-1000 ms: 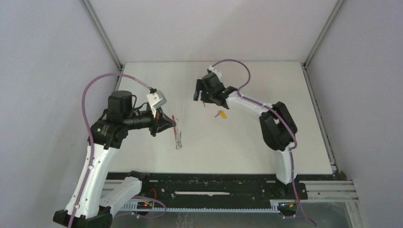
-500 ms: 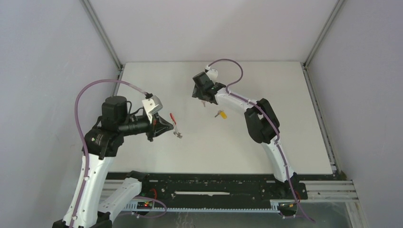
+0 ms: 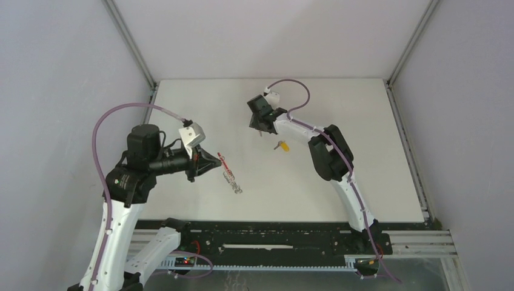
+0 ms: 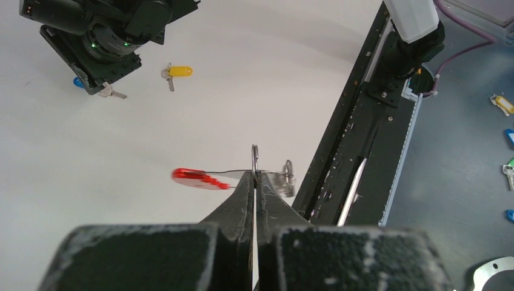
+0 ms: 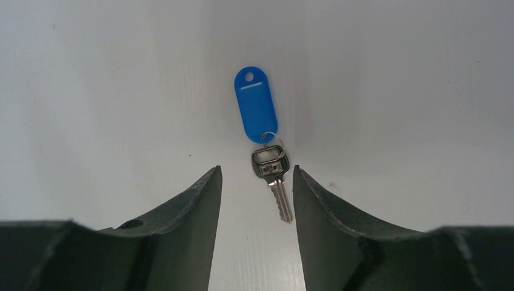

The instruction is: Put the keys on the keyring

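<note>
**Left gripper** (image 4: 255, 182): closed tight, the jaws pinched on the keyring (image 3: 229, 173) at its thin metal ring (image 4: 255, 159). The ring is seen edge-on, standing up between the fingertips. The red tag (image 4: 197, 179) is seen to one side of the jaws and a grey metal cluster (image 4: 286, 179) to the other, the latter blurred. In the top view the keyring is placed over the near-left part of the table (image 3: 339, 109), trailing from the gripper toward the near edge. Its end does not touch the table.

**Right gripper** (image 5: 257, 173): held open at a moderate gap, pointed down at the far middle of the table, nothing gripped.

**Blue key** (image 5: 256, 112): laid flat on the table. Its metal blade is framed between the two fingertips, no contact being visible, and its blue tag is seen beyond them.

**Yellow key** (image 3: 281, 145): laid on the table just beside the right gripper, to its near right. It is set apart from the blue key and well apart from the keyring.
</note>
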### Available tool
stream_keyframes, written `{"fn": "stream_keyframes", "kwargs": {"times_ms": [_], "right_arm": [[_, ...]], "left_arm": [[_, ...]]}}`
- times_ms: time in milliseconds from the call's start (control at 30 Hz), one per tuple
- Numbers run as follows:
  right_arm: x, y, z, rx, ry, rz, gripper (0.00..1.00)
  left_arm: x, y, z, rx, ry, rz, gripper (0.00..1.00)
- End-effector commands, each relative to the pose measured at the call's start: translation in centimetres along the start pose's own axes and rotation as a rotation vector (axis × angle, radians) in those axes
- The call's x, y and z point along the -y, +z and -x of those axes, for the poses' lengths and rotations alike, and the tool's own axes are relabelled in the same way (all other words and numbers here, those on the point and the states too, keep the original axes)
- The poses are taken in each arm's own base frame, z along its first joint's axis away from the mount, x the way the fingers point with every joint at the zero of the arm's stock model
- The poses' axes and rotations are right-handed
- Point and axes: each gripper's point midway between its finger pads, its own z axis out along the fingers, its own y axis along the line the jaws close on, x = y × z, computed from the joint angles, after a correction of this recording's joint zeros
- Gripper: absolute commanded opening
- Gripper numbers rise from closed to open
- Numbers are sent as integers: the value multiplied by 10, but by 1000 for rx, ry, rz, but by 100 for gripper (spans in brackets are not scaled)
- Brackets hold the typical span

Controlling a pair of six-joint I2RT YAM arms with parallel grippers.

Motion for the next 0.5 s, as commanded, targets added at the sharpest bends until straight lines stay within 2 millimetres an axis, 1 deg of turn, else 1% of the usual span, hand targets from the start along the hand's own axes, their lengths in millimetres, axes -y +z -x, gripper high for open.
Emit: {"fn": "stream_keyframes", "kwargs": {"times_ms": [0, 100, 200, 300, 367, 400, 467], "right_arm": [[-2, 6, 15, 13, 87, 9, 56], [-1, 10, 6, -30, 102, 5, 56], [-4, 13, -6, -71, 92, 12, 55], [-3, 17, -21, -105, 76, 0, 51], [2, 20, -31, -132, 84, -16, 43], [4, 20, -31, -137, 91, -20, 41], [6, 20, -30, -142, 92, -27, 39]], "left_arm": [[5, -3, 13, 52, 21, -10, 0], [7, -6, 18, 66, 28, -10, 0], [10, -8, 21, 77, 36, -12, 0], [11, -10, 22, 81, 44, -8, 0], [10, -10, 22, 82, 49, 0, 0], [10, -11, 22, 82, 51, 2, 0], [10, -11, 23, 85, 56, 6, 0]]}}
